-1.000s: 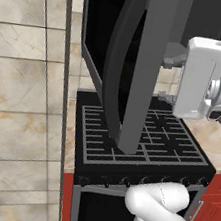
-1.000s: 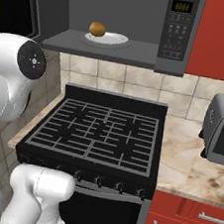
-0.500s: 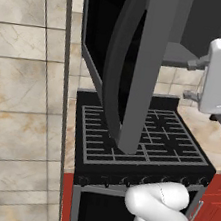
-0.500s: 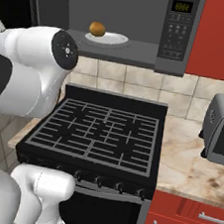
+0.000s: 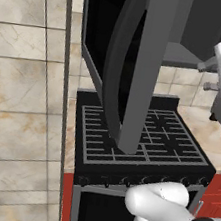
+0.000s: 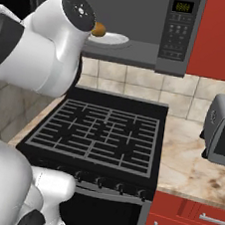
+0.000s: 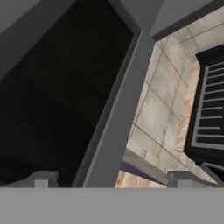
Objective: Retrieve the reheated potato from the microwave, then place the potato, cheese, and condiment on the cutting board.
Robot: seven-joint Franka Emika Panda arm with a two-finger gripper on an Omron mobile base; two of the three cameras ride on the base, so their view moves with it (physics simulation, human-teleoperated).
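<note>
The microwave (image 6: 176, 32) hangs open above the stove. Inside it, the tan potato (image 6: 99, 30) sits on a white plate (image 6: 114, 39), its left side hidden by my arm. The dark glass door (image 5: 140, 61) swings out toward the base. My gripper (image 5: 208, 76) hovers at the right of the left base view, level with the oven cavity, fingers pointing left at the door. In the hand view the gripper (image 7: 112, 180) is open with nothing between its fingers, facing the door glass (image 7: 57, 100). The cheese, condiment and cutting board are out of view.
A black stove (image 6: 101, 133) with grates lies below the microwave. A grey toaster oven (image 6: 224, 128) stands on the marble counter (image 6: 183, 159) to the right. A tiled wall (image 5: 23, 68) closes off the left side. A red cabinet hangs to the right of the microwave.
The hand has moved right and slightly up in the left base view. In the right base view my arm's big link has swung right and now covers part of the potato.
</note>
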